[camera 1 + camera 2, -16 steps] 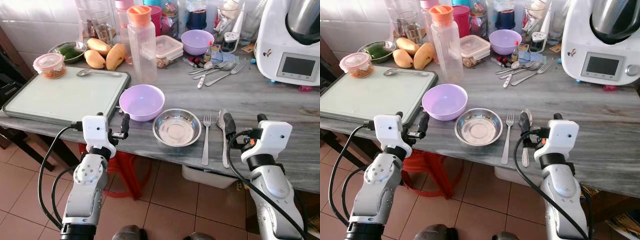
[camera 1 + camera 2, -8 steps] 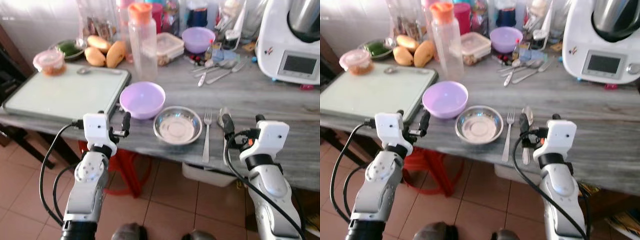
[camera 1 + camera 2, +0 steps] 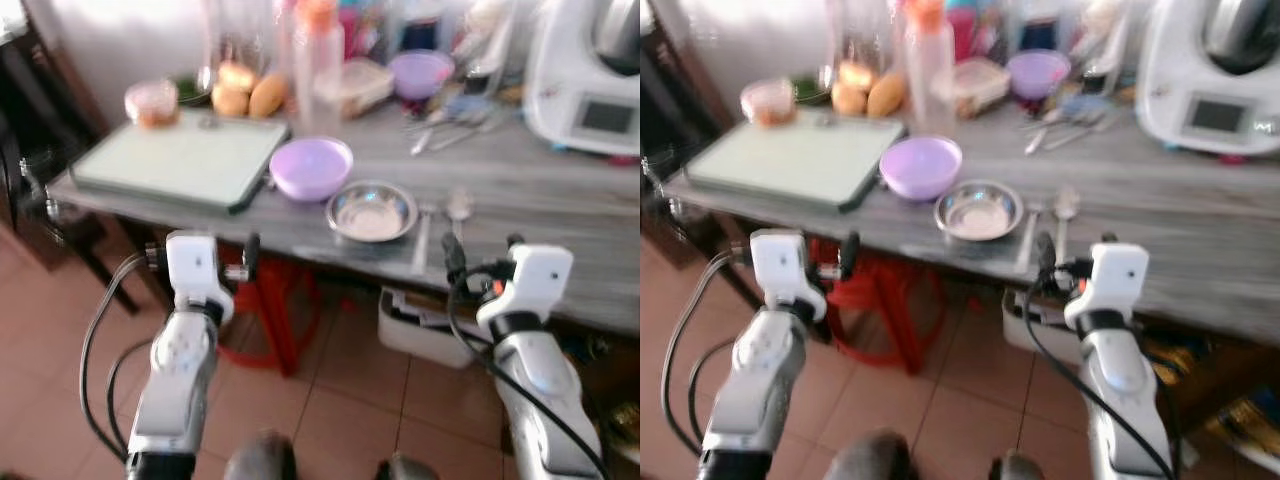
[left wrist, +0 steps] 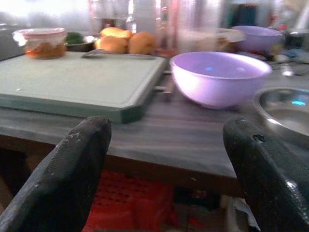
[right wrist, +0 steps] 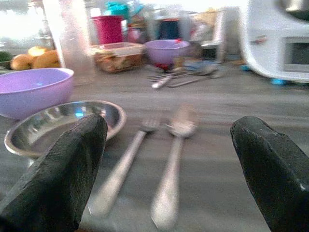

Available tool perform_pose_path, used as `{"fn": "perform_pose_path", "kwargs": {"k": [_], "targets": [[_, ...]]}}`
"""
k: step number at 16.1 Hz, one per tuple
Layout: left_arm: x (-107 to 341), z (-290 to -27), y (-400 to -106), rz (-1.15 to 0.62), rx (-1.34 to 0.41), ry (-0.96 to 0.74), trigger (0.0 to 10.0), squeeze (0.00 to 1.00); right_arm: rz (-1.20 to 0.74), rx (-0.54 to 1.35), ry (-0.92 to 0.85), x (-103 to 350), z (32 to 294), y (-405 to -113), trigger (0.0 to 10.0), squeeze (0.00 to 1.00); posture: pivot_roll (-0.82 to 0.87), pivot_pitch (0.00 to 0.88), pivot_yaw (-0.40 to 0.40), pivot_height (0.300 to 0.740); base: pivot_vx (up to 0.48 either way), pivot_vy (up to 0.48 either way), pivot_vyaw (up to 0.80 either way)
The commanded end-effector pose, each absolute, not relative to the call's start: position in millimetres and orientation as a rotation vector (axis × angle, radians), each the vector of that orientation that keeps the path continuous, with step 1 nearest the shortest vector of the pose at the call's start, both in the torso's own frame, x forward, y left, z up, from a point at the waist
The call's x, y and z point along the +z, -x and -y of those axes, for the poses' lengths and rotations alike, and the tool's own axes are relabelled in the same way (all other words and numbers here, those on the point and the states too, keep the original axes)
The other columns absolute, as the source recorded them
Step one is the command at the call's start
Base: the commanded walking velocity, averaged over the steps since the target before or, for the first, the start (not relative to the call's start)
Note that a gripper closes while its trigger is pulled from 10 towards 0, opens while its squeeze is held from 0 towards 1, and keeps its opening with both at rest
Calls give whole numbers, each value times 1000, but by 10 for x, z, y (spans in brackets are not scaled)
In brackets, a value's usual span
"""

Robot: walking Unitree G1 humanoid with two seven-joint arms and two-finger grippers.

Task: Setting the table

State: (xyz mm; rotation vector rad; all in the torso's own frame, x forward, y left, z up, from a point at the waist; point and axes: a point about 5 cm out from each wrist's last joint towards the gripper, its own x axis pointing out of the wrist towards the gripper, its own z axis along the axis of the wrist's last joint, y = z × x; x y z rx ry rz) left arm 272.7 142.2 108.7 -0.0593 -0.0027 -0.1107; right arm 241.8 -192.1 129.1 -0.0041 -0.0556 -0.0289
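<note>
Risk: blurred head views, both tools spread empty, left tool and right tool a little higher than counter edge, could clip it reaching fork.

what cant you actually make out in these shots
- Cluttered jars and bottles at the table's back: head views, motion blur.
- Food in the lidded container: right wrist view, too blurred.
- White appliance: cut by the frame edge.
- Box under the table: half hidden by the tabletop.
</note>
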Motion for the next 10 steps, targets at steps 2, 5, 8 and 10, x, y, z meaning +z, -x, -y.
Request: {"fn": "perform_pose_path", "kwargs": {"k": [2, 5, 8, 10], "targets": [[1133, -1444, -2756, 19, -108, 45, 10000, 0, 70, -24, 0, 1318, 1904, -2428, 10000, 0, -31, 0, 47, 740, -283, 0, 0], [1126, -1448, -2750, 18, -111, 43, 10000, 0, 69, -24, -1, 1309, 1896, -2429, 10000, 0, -30, 0, 48, 740, -274, 0, 0], [1123, -1448, -2753, 18, -115, 39, 10000, 0, 70, -23, 0, 1307, 1896, -2433, 10000, 0, -30, 0, 47, 740, -270, 0, 0], [1119, -1453, -2752, 17, -115, 37, 10000, 0, 70, -24, 0, 1305, 1894, -2435, 10000, 0, -28, 0, 47, 740, -259, 0, 0]]}}
